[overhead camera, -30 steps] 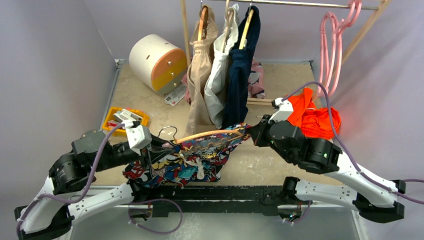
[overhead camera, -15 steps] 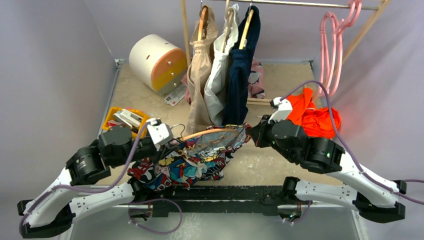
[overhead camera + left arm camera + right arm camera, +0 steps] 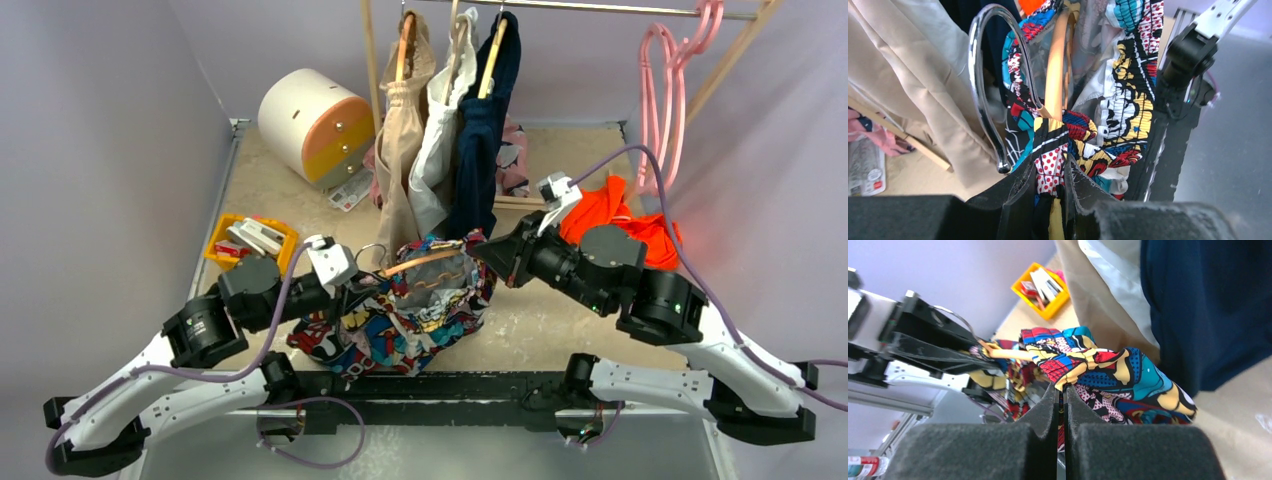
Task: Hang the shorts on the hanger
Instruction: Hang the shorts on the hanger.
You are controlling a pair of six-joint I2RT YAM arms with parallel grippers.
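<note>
from above, the left end effector (image 3: 355, 285) is pinched down to a narrow gap on the left edge of the shorts (image 3: 410, 320), just beside the hanger's silver hook (image 3: 370, 250), and the right end effector (image 3: 487, 250) is closed on the fabric's upper right corner. the shorts hang between the two, raised off the bench (image 3: 560, 320), bunched in comic-print folds of blue, red, yellow and white. the peach hanger (image 3: 425, 262) runs left to right through their top, rising slightly toward the right, hook at the left end. in the left wrist view, the left end effector (image 3: 1050, 170) has its fingers nearly together with red-dotted and yellow cloth of the shorts (image 3: 1128, 100) clamped between them; the hanger (image 3: 1055, 75) reaches straight away from the fingers, and its hook (image 3: 978, 75) curves off to the left before a beige garment (image 3: 913, 75). in the right wrist view, the right end effector (image 3: 1061, 390) is all but closed, nipping a folded edge of the shorts (image 3: 1118, 370); the hanger (image 3: 1003, 354) pokes out leftward from the cloth, with a navy garment (image 3: 1208, 305) hanging behind.
</note>
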